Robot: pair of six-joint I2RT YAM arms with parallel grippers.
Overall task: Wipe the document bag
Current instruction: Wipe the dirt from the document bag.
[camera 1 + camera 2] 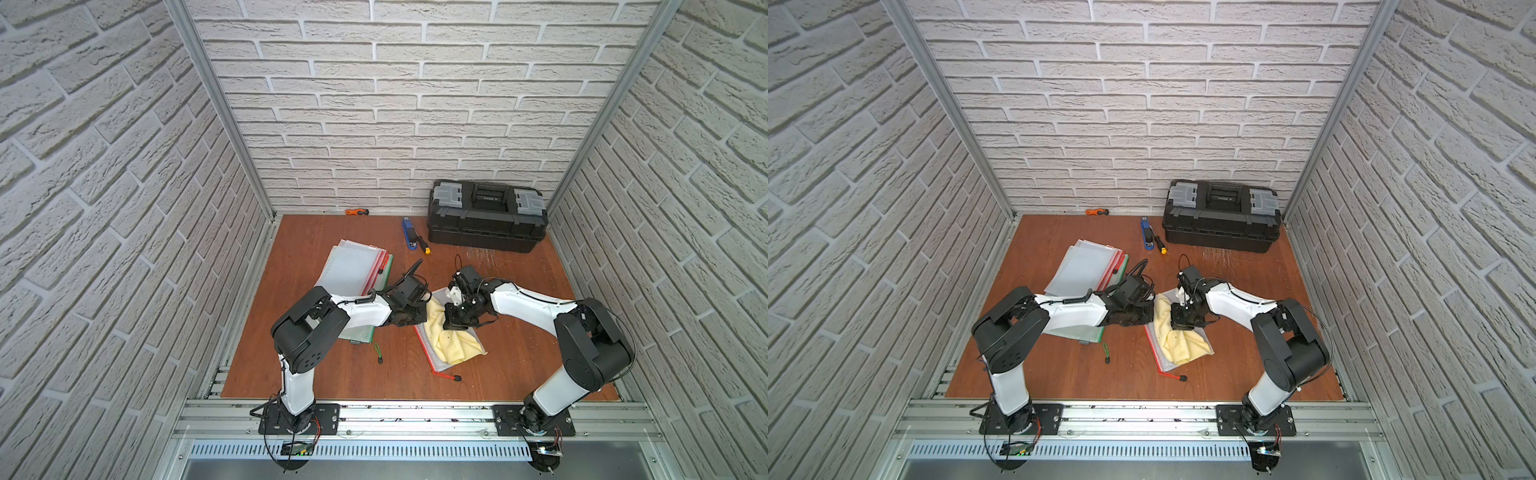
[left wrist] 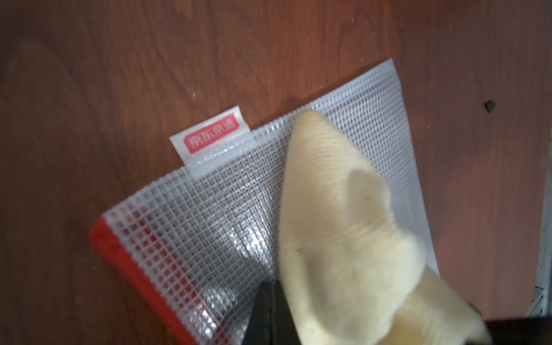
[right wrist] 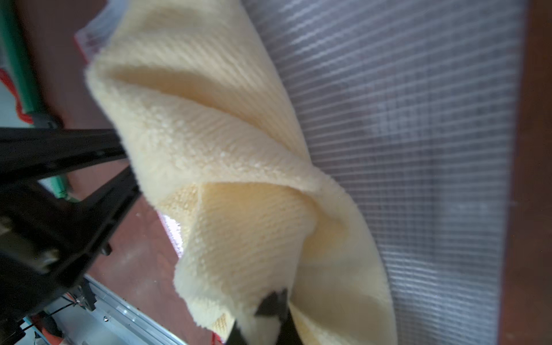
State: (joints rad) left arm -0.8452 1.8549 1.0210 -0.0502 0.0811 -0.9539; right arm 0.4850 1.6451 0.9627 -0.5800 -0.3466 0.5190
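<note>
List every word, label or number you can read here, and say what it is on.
"京东京造": white characters on a red patch, on the white tab at the edge of the mesh document bag.
Any lettering on the black toolbox: too small to read.

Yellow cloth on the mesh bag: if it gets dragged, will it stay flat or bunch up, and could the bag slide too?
The yellow cloth lies in soft folds, so it will probably flop and bunch. Its fuzzy pile likely grips somewhat. The document bag looks thin and glossy on the smooth table, so it may slide along.
</note>
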